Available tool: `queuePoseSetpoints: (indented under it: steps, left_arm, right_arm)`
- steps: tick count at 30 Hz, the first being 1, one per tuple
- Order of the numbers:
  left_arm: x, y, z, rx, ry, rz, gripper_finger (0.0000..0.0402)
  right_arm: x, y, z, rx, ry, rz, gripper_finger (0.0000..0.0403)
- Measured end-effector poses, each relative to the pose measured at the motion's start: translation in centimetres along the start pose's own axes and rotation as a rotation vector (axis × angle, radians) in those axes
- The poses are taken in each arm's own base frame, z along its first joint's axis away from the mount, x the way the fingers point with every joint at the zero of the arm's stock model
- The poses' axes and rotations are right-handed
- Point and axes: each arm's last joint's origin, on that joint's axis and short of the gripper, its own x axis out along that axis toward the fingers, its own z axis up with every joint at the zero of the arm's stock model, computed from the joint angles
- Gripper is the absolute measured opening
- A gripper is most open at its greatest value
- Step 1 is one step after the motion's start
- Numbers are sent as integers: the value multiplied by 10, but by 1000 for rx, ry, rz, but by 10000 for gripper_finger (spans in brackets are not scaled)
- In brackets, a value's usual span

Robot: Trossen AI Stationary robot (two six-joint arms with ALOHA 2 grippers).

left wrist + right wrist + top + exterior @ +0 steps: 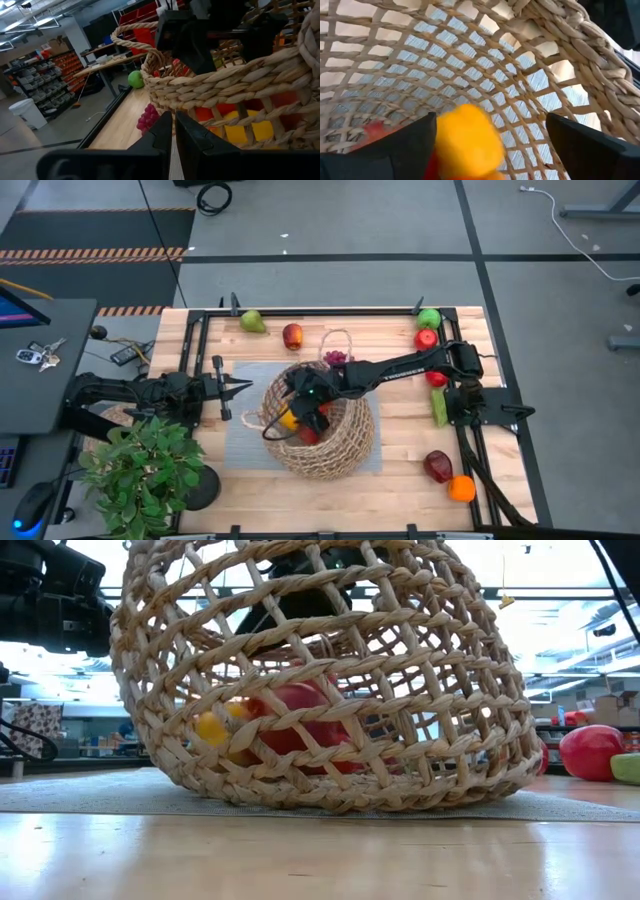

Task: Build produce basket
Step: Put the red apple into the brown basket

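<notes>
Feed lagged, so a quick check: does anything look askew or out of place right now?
No: the basket is upright on the grey mat, mouth up, not tipped. The right gripper reaches inside, by a yellow pepper.

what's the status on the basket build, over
Right gripper inside upright basket, open above yellow pepper. Left gripper shut, waiting beside basket. Red piece already in. Grapes, apples, pear still on table.
</notes>
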Motion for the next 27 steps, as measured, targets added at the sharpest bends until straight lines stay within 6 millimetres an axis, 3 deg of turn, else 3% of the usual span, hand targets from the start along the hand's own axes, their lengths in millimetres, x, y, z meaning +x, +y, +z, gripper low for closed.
queuePoseSetpoints:
  steps: [3,5,9,14,17,20,24,27]
  left_arm:
    - [0,0,0,0,0,0,28]
    - [0,0,0,0,0,0,30]
    - [0,0,0,-1,-1,0,35]
    - [0,0,0,0,0,0,35]
    - [0,0,0,0,-1,0,32]
    - [0,0,0,0,0,0,30]
    - [0,0,0,0,-1,-1,33]
    - [0,0,0,0,0,0,36]
  right_arm:
    - [-9,-2,9,-19,21,-57,397]
    - [-26,-6,24,-33,10,-130,395]
    - [-71,-11,52,-30,-54,-257,385]
    - [-139,-5,66,44,-102,-322,377]
    - [-178,4,64,150,-105,-268,375]
    - [-204,19,55,270,-75,-189,375]
    - [-224,47,36,373,60,-138,374]
    - [-227,71,17,460,163,-94,374]
